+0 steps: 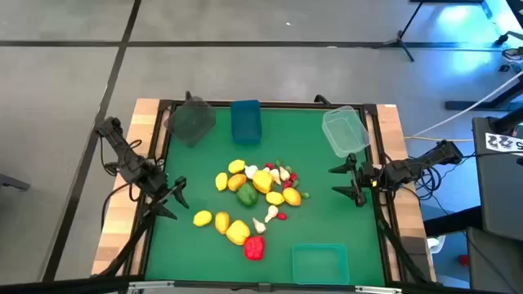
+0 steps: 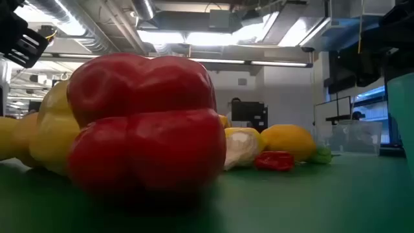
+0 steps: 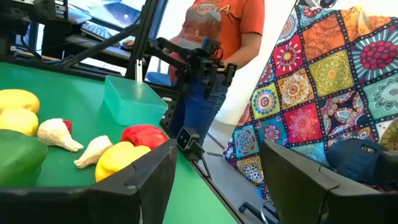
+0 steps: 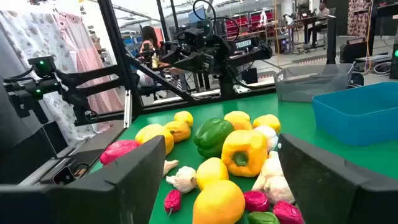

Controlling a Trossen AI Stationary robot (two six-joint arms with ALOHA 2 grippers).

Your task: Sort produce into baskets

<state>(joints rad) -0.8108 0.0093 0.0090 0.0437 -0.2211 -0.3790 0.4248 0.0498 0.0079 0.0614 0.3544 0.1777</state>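
The produce lies in a loose pile [image 1: 253, 196] mid-table: yellow round fruits, a green pepper [image 4: 213, 135], a yellow pepper [image 4: 244, 152], white garlic pieces [image 3: 59, 134] and small red bits. A red pepper [image 1: 254, 246] sits at the pile's near end, looming large in the low view [image 2: 142, 123]. The baskets rest on the mat: dark grey [image 1: 189, 121], blue [image 1: 245, 121] and clear [image 1: 345, 131] along the far edge, teal [image 1: 319, 263] at the near edge. My left gripper [image 1: 176, 198] stands open left of the pile. My right gripper [image 1: 350, 181] stands open right of it.
A raised black frame [image 1: 270, 104] borders the green mat. Bare mat lies between each gripper and the pile. A person in an orange shirt [image 3: 227, 25] stands beyond the table's right side, and a patterned quilt [image 3: 323, 81] hangs there.
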